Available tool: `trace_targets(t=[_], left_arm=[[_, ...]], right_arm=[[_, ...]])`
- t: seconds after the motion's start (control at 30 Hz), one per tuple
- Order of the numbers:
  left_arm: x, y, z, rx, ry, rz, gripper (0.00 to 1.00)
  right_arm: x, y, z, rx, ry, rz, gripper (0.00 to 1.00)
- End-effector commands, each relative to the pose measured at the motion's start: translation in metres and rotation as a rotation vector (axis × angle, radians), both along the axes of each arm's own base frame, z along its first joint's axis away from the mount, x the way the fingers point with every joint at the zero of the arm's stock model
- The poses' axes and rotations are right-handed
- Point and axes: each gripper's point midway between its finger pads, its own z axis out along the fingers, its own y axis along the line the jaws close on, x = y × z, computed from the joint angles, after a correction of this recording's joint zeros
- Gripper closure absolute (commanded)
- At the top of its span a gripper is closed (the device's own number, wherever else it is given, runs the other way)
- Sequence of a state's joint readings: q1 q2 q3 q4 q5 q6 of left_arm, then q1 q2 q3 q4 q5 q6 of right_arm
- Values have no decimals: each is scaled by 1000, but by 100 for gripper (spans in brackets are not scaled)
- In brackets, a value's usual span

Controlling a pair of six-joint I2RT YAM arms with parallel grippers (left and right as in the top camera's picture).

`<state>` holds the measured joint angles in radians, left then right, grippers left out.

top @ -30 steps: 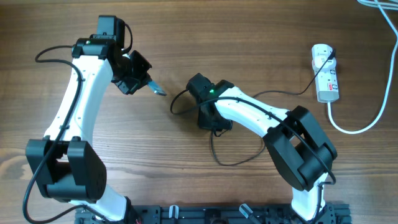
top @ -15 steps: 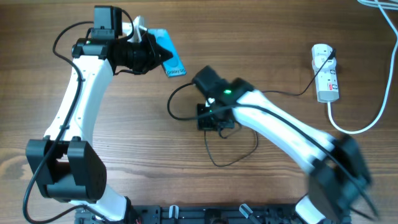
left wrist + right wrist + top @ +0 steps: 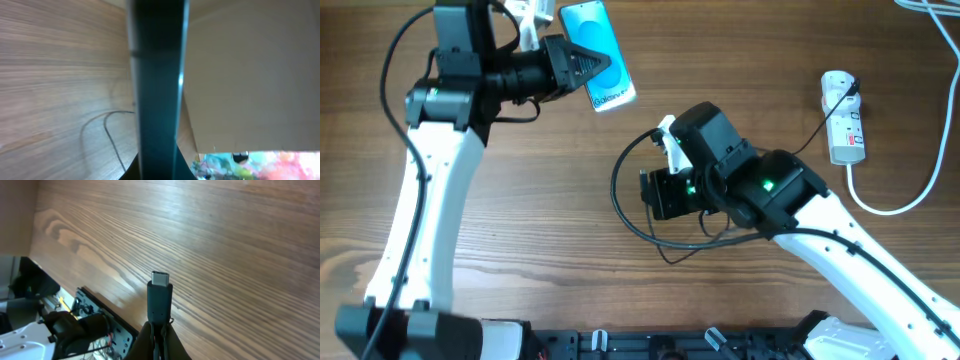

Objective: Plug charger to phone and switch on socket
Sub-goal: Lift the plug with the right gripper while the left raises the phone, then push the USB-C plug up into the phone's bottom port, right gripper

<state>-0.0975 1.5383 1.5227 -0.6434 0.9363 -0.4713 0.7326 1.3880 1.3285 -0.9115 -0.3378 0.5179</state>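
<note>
phone (image 3: 599, 52): clamped in left claw (image 3: 575, 65), up-left of right claw (image 3: 159, 339), well apart, long axis slanting toward it. charger plug (image 3: 160, 296): pinched in right claw, tip pointing ahead.

phone (image 3: 157, 90) edge-on, blurred, cut off top and bottom in left wrist view; socket (image 3: 844, 120) switch too small to read

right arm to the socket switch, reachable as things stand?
Probably yes. Nothing bulky stands on the table between the right gripper and the socket. Catch: the gripper is shut on the charger plug, so it would press with that in hand.
</note>
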Motion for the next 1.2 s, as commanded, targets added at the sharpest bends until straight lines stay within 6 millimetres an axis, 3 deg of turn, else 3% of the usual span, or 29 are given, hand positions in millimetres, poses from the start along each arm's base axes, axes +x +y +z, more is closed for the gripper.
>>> trace_targets(t=[0.0, 0.1, 0.5, 0.67, 1.17], left_arm=[[-21, -23, 14, 20, -70, -82, 96], [-30, -36, 9, 48, -88, -129, 96], [-38, -38, 2, 52, -35, -143, 96], [-54, -47, 14, -33, -26, -240, 96], [-59, -49, 11, -13, -43, -264, 96]], right_arm=[[-7, 10, 17, 57, -52, 52, 96], [-6, 10, 22, 74, -71, 51, 96], [-9, -9, 53, 90, -188, 9, 96], [-9, -10, 53, 86, -189, 12, 96], [5, -13, 57, 80, -228, -58, 96]])
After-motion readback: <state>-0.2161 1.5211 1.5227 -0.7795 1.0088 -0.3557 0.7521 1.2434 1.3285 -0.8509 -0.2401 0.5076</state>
